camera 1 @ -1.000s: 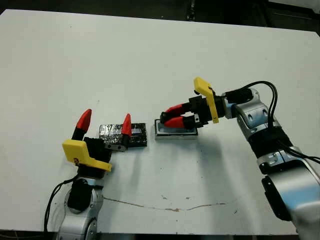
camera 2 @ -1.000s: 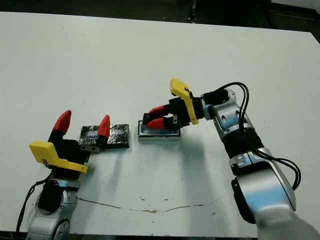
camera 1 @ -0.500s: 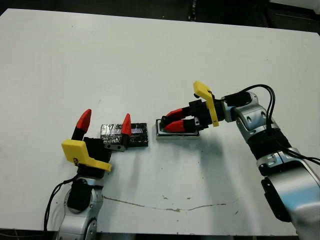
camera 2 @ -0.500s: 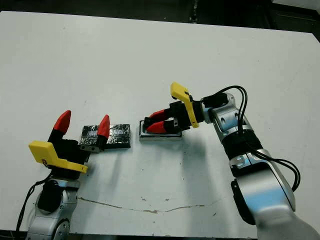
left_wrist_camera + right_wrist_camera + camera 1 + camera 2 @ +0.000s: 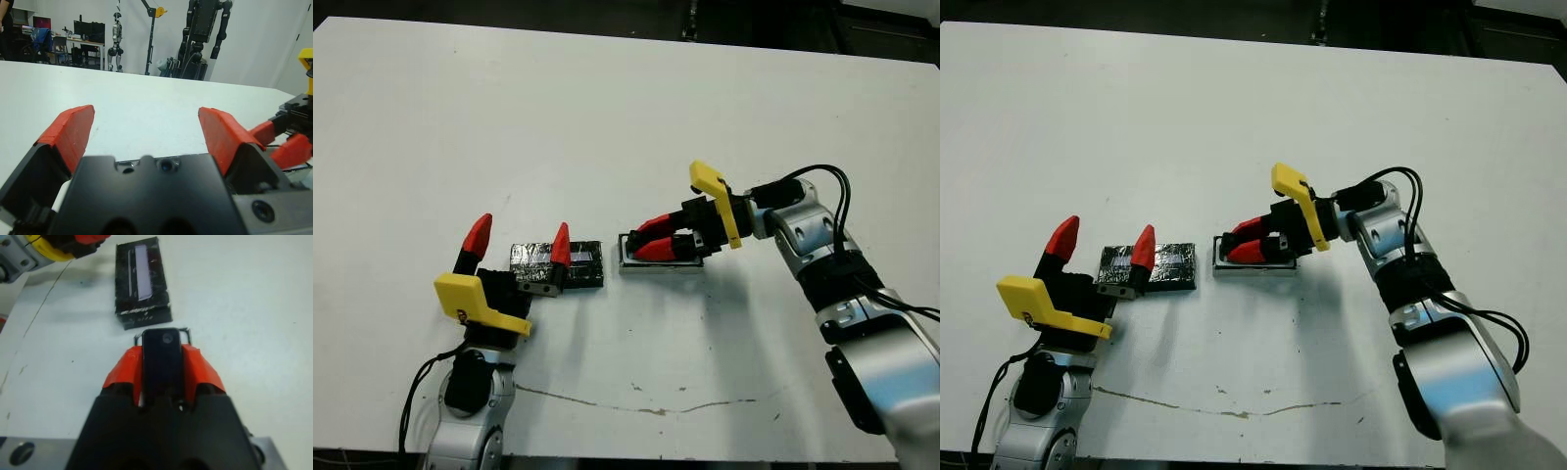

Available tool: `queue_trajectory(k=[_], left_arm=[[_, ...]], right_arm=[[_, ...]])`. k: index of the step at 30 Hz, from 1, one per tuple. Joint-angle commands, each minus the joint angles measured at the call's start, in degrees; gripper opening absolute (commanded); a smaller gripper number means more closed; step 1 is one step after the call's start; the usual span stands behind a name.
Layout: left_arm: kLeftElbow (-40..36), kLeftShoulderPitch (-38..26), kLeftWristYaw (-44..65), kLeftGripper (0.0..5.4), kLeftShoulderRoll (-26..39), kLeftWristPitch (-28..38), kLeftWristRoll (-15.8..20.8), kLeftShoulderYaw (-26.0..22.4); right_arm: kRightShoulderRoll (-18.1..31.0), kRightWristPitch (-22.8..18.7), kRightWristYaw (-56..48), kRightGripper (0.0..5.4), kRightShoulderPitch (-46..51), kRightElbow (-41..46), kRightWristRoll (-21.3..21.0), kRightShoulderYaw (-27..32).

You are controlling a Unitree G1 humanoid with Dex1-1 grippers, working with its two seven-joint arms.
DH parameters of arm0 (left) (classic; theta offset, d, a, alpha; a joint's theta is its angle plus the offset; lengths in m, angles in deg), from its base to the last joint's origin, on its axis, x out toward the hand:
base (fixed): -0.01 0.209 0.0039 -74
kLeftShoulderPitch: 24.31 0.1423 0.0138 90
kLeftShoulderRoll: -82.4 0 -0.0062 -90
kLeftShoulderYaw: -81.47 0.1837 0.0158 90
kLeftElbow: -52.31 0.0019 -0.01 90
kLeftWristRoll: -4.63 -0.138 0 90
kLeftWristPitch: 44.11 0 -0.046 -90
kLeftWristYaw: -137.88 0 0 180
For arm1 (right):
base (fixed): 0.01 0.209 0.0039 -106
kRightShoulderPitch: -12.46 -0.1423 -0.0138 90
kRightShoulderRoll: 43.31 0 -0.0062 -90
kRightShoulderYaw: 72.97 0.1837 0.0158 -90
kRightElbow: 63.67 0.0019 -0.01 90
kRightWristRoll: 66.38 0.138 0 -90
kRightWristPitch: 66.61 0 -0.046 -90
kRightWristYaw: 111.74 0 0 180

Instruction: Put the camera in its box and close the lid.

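My right gripper [image 5: 649, 238] is shut on the camera [image 5: 163, 364], a small black oblong clamped between its red fingers [image 5: 121, 374]. It hangs low over the box [image 5: 658, 265], a shallow tray near the table's middle; in the right wrist view only the box's rim corners [image 5: 138, 337] peek out past the camera's end. The lid [image 5: 583, 264], a black slab with crinkly silver foil, lies flat just left of the box and also appears in the right wrist view [image 5: 142, 281]. My left gripper [image 5: 521, 237] stands open and level right in front of the lid, holding nothing.
The white table [image 5: 607, 117] stretches wide behind and beside both things. A thin brown crack [image 5: 636, 403] runs along near its front edge. In the left wrist view, a room with stands and equipment [image 5: 205, 29] lies beyond the table.
My right gripper has tilted and sunk slightly lower onto the box with the camera held. The left arm and the lid have not moved.
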Motion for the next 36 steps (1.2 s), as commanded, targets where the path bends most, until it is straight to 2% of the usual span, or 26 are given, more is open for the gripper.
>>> queue_trajectory(k=[1, 14, 22, 24, 29, 33, 36], left_arm=[[0.1, 0.7, 0.3, 5.40, 0.4, -0.3, -0.2, 0.0], [0.8, 0.3, 0.7, 5.40, 0.6, 0.3, -0.4, 0.0], [0.8, 0.6, 1.1, 5.40, 0.5, -0.1, 0.5, 0.0], [0.7, 0.6, 1.3, 5.40, 0.5, -0.3, 0.9, 0.0], [1.1, 0.6, 1.3, 5.40, 0.4, 0.4, 0.6, 0.1], [0.5, 0.6, 1.0, 5.40, 0.6, 0.1, 0.3, -0.2], [0.3, -0.7, 2.9, 5.40, 3.2, 1.0, 0.6, -2.1]], right_arm=[[1.8, -0.6, -0.6, 2.53, 1.1, -0.1, -1.6, -0.6], [2.9, 3.7, -0.1, 4.24, 1.9, 1.6, -1.8, 0.6], [5.1, 3.8, -0.2, 5.33, 1.5, 4.6, 0.8, 4.7], [5.8, 4.0, -0.2, 5.39, 1.1, 5.5, 1.5, 6.1], [8.0, 2.1, -0.3, 5.39, 0.9, 8.9, 4.3, 9.7], [9.7, -5.8, 5.3, 5.39, 3.8, 16.3, 8.6, 15.2], [8.9, -9.0, 17.6, 5.39, 11.1, 25.6, 10.2, 21.4]])
